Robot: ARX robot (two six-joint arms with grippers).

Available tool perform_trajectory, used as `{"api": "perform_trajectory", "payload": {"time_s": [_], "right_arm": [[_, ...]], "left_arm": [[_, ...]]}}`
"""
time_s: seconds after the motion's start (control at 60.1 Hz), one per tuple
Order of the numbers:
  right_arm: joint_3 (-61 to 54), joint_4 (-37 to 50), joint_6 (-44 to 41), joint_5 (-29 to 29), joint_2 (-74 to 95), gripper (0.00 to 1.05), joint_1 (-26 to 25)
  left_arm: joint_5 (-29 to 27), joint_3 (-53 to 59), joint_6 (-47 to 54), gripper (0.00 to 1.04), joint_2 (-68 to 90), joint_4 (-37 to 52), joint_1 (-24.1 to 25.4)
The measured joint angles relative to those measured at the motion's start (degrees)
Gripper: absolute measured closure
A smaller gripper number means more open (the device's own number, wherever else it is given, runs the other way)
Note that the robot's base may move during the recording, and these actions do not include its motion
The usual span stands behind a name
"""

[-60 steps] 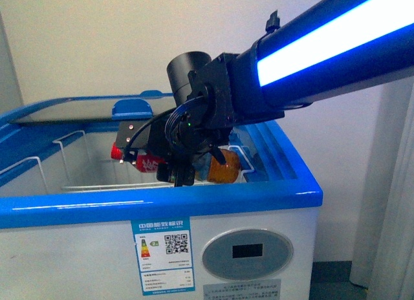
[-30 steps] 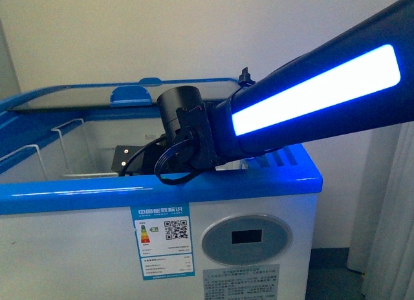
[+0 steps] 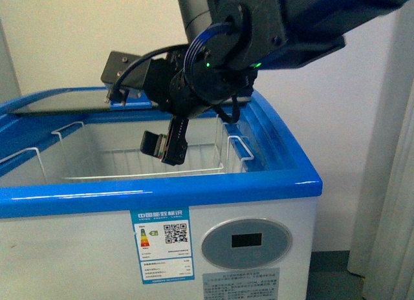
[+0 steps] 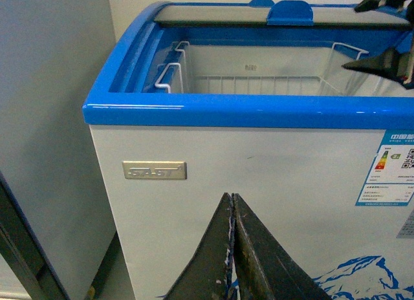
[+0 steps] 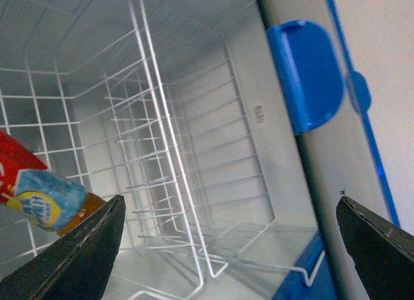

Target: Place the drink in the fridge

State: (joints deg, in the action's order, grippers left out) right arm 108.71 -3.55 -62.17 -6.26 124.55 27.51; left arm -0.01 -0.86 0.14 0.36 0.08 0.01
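The drink (image 5: 39,196), a bottle with a red label and amber liquid, lies in the white wire basket (image 5: 162,151) inside the fridge (image 3: 162,196). In the front view the blue rim hides it. My right gripper (image 5: 229,203) hangs open and empty above the basket, clear of the bottle; the front view shows this right gripper (image 3: 162,148) just over the open fridge. My left gripper (image 4: 229,200) is shut on nothing, low in front of the fridge's white wall (image 4: 259,158).
A sliding glass lid with a blue handle (image 5: 304,74) covers the far part of the fridge. Wire dividers (image 3: 236,148) stand near the right rim. A grey cabinet (image 4: 45,119) stands beside the fridge. A white wall is behind.
The right gripper held the drink over the basket, dipped into the fridge, let go, and has now risen out empty and open.
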Motion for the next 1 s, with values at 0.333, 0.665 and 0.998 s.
{"api": "perform_trajectory", "payload": {"time_s": [0.333,0.665,0.998], "right_arm": [[-19.54,11.04,18.71,6.45,-25.86,0.07,-9.2],[-54.73,-2.62,55.49,10.73,-74.1,0.07,-32.94],[-80.19,-4.63,61.18,-6.73,-106.47,0.39,-40.15]], "left_arm": [[0.0,0.0,-0.02,1.02,0.0,0.0,0.0],[0.0,0.0,0.0,1.02,0.0,0.0,0.0],[0.0,0.0,-0.02,1.02,0.0,0.0,0.0]]}}
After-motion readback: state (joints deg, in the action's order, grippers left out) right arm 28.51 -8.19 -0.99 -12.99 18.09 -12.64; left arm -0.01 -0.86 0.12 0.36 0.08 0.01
